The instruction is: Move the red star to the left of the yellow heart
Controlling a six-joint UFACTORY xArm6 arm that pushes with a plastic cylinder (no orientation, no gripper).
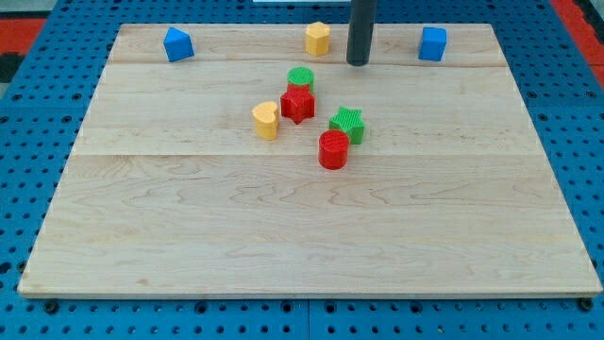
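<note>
The red star lies near the board's middle, just right of the yellow heart and touching or nearly touching it. A green round block sits right above the star. My tip rests on the board near the view's top, up and to the right of the red star, apart from all blocks.
A green star and a red round block sit lower right of the red star. Along the top edge are a blue block at left, a yellow block in the middle, and a blue block at right.
</note>
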